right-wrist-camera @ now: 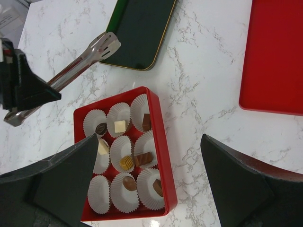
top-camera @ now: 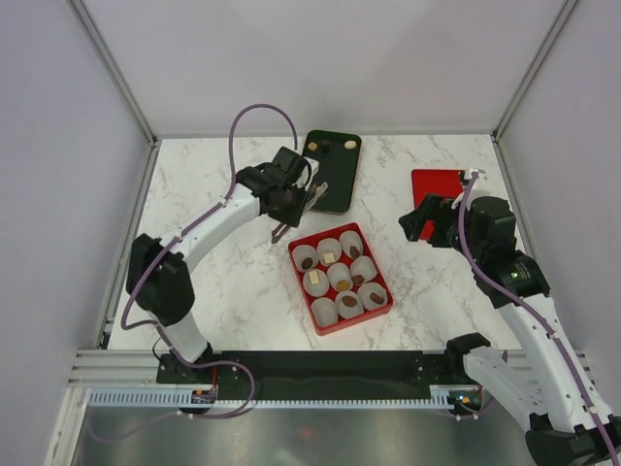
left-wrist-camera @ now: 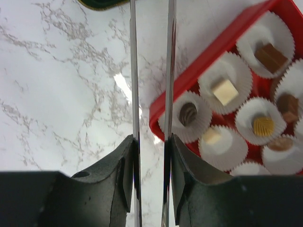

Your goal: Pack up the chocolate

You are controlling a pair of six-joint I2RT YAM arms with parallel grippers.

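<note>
A red box (top-camera: 380, 309) in the middle of the table holds white paper cups, and several of them carry chocolate (right-wrist-camera: 120, 126). Three more chocolate pieces (top-camera: 312, 147) lie at the far end of a dark green tray (top-camera: 335, 180). My left gripper (top-camera: 289, 202) is shut on metal tongs (right-wrist-camera: 80, 66), just left of the box and near the tray. The tong tips (right-wrist-camera: 110, 45) reach the tray's near edge with nothing seen between them. In the left wrist view the tong blades (left-wrist-camera: 134, 85) stand apart beside the box (left-wrist-camera: 208, 52). My right gripper (top-camera: 425, 219) hangs open right of the box.
A flat red lid (top-camera: 437, 184) lies at the back right, under my right arm, and shows in the right wrist view (right-wrist-camera: 274, 56). One cup (right-wrist-camera: 98, 200) at a box corner holds nothing. White marble table (top-camera: 213, 291) runs to walls on three sides.
</note>
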